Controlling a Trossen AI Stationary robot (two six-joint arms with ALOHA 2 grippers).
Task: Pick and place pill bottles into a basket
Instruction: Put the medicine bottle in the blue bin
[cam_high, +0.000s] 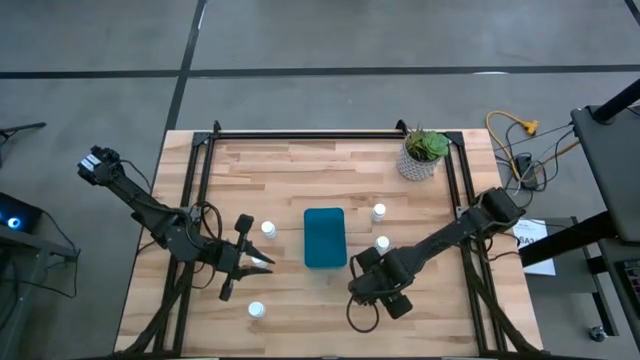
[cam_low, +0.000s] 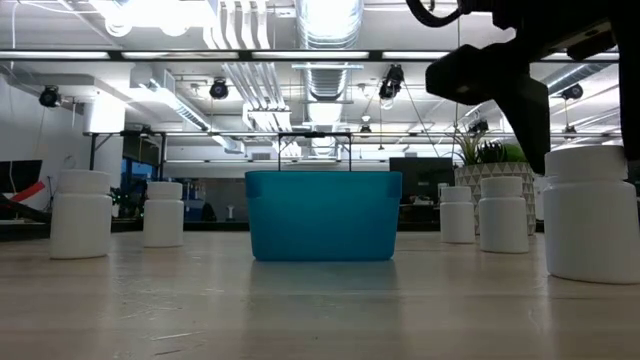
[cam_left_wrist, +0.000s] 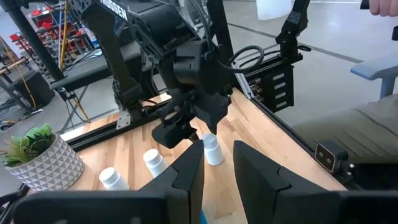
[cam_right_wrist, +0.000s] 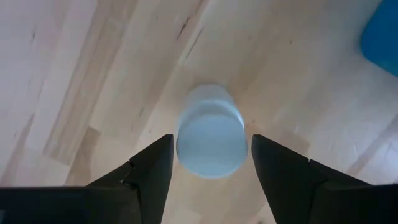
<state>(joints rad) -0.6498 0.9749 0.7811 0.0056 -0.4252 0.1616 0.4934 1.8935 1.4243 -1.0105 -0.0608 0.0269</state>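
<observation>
The teal tray (cam_high: 324, 237) stands empty at mid-table and shows in the low view (cam_low: 322, 215). Several small white pill bottles stand upright on the wood: three left of the tray (cam_high: 268, 229) (cam_high: 256, 309) and two to its right (cam_high: 379, 212) (cam_high: 383, 244). My right gripper (cam_right_wrist: 211, 168) is open and points down over another bottle (cam_right_wrist: 211, 132), one finger on each side of its cap, with a thin gap showing. That bottle is hidden in the high view under the gripper (cam_high: 368, 288). My left gripper (cam_high: 255, 262) is open and empty, left of the tray.
A white pot with a green plant (cam_high: 423, 155) stands at the far right corner. Black frame rails (cam_high: 300, 134) run along the table's far and side edges. Bare wood lies in front of the tray.
</observation>
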